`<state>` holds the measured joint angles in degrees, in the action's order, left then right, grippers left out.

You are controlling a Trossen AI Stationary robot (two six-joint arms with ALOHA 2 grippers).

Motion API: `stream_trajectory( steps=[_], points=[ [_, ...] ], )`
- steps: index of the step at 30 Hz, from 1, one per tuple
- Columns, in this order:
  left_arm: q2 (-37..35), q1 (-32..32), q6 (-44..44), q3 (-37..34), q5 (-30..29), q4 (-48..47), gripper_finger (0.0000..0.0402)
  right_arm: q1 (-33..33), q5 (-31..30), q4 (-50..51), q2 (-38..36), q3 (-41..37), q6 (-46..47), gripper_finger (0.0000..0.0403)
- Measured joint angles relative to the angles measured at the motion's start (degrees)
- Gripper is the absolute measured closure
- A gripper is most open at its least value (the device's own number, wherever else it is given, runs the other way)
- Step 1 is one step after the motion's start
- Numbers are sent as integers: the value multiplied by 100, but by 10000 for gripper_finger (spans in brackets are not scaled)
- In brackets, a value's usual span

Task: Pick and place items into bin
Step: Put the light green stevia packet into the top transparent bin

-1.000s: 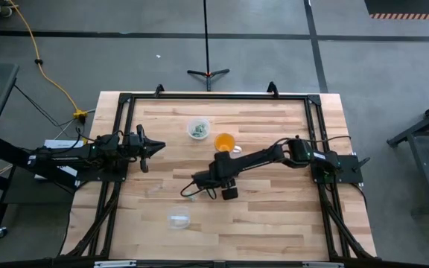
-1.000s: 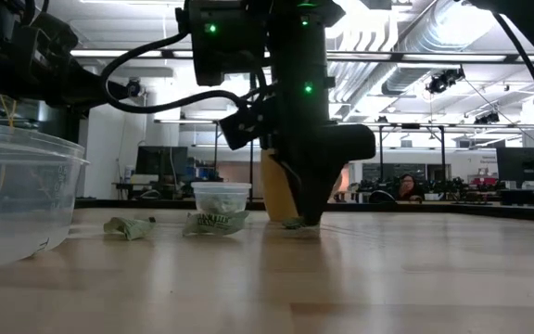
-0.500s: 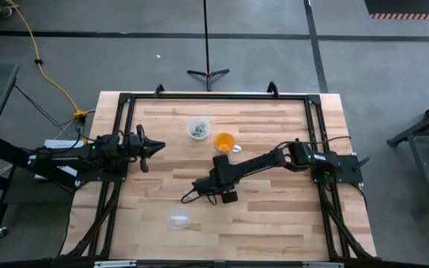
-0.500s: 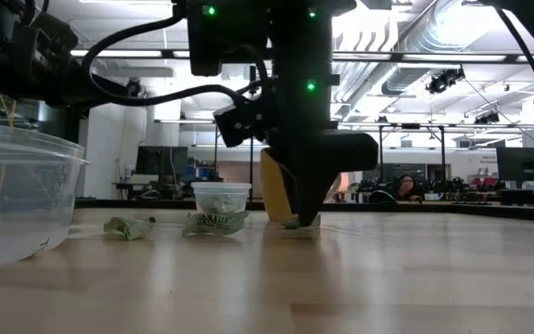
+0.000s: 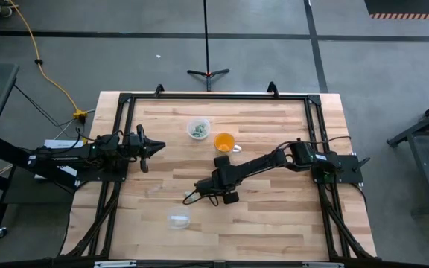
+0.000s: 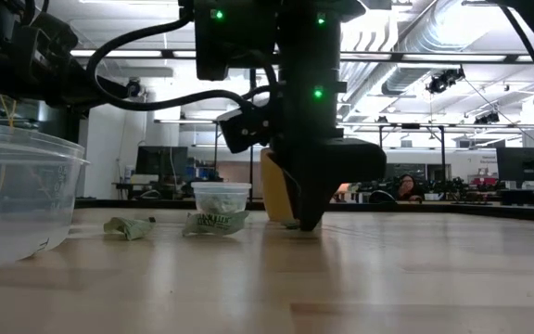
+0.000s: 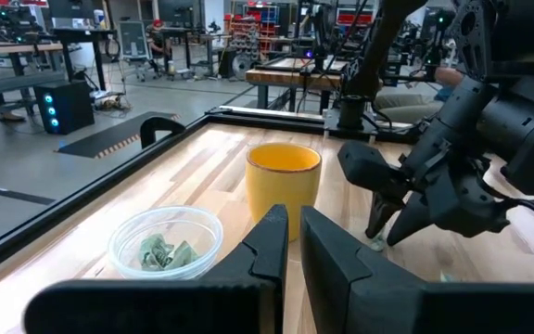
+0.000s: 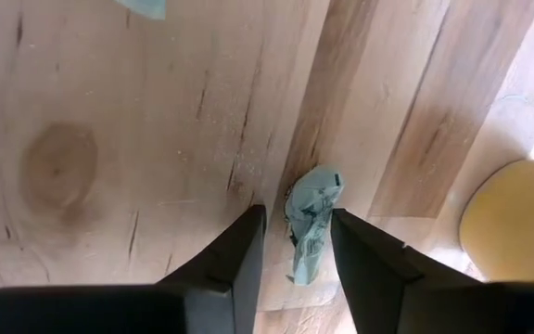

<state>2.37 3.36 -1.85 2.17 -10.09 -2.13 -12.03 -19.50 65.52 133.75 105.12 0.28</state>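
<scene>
**Right gripper straddling one green scrap**

Your right gripper [image 8: 293, 243] stands on the wooden table [image 5: 274, 216], fingers parted around one crumpled pale green piece [image 8: 311, 219], not yet clamped. Two more green pieces [image 6: 128, 227] lie loose nearby. One clear round bin [image 7: 166, 244] holds others, beside one orange cup [image 7: 284, 186]. Your left gripper [image 7: 290, 243] waits almost closed at the table's left.

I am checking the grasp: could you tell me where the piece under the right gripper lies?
The pale green piece lies on the table between the right gripper's open fingers, near the orange cup.

right pincer [image 8: 295, 243] | fingers apart, straddling pale green piece [image 8: 310, 215] (crumpled) | on wooden table [image 8: 109, 139]
</scene>
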Motion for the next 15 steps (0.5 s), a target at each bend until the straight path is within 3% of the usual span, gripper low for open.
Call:
stream_trajectory(
  steps=[10, 15],
  points=[
    [2, 0, 0, 0, 0, 0, 334, 1, 49, -40, 19, 8, -306, 392],
    [1, 1, 0, 0, 0, 2, 334, 29, -809, -157, 93, 517, -594, 388]
  ],
)
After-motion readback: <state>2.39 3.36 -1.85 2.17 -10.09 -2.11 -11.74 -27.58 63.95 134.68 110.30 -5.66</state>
